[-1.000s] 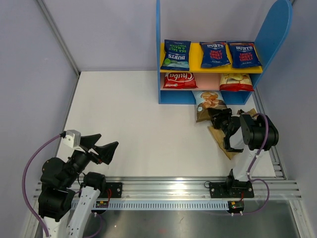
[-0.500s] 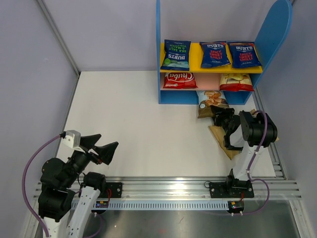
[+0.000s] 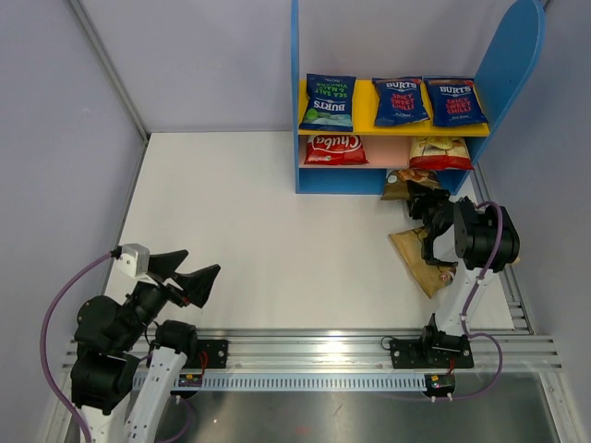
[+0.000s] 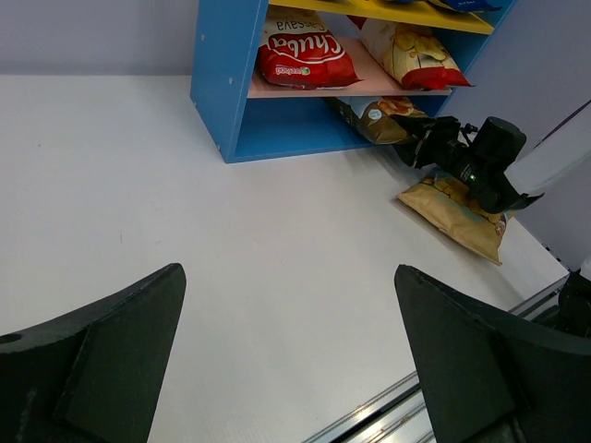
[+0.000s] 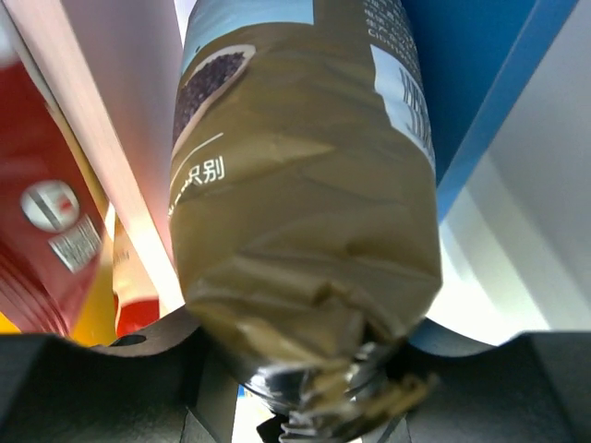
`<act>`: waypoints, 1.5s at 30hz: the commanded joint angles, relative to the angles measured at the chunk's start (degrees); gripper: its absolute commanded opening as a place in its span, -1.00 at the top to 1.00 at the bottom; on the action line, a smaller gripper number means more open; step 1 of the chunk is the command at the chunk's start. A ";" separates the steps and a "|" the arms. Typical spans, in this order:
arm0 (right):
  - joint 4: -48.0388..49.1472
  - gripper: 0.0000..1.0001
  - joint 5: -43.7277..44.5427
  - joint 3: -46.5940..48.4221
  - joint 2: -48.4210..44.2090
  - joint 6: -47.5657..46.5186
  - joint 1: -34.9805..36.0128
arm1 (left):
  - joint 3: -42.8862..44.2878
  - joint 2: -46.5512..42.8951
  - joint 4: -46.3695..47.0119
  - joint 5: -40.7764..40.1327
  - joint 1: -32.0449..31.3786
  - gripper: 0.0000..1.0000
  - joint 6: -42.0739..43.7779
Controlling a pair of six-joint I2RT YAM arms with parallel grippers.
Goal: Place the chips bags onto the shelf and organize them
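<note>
While shelf (image 3: 295, 92) holds five bags (image 3: 328, 101), right fingers (image 5: 102, 388) pinch cassava bag (image 5: 295, 231), left fingers (image 4: 102, 369) wide.

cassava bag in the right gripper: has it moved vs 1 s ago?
Yes. The cassava bag has gone up-frame toward the shelf. Its far end now sits under the pink board, gripped by the right gripper.

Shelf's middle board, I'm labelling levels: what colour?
The middle board is pink, clearest in left wrist view.

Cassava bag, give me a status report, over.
Right hand shut on cassava bag, far end inside shelf bottom bay. Left hand open, clear. Tan bag beside, not blocking.
</note>
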 commanded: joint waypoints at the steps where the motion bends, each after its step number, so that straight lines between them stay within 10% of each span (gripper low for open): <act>1: 0.24 -0.01 2.31 2.31 -2.41 -1.30 -1.76 | 0.09 -0.68 2.23 1.10 0.08 -0.98 0.95; 11: -3.19 -0.04 1.26 3.89 -1.18 -0.24 -5.89 | 0.09 -0.95 2.40 1.28 0.08 -0.98 1.30; 29: -46.85 -0.52 2.66 8.81 -19.29 -7.71 -5.98 | 1.58 -0.51 0.56 -2.24 0.08 -0.98 0.42; 45: -65.07 -0.65 -1.64 13.91 -23.15 -7.89 -5.98 | 1.84 2.39 -1.46 -3.12 0.08 -0.98 0.16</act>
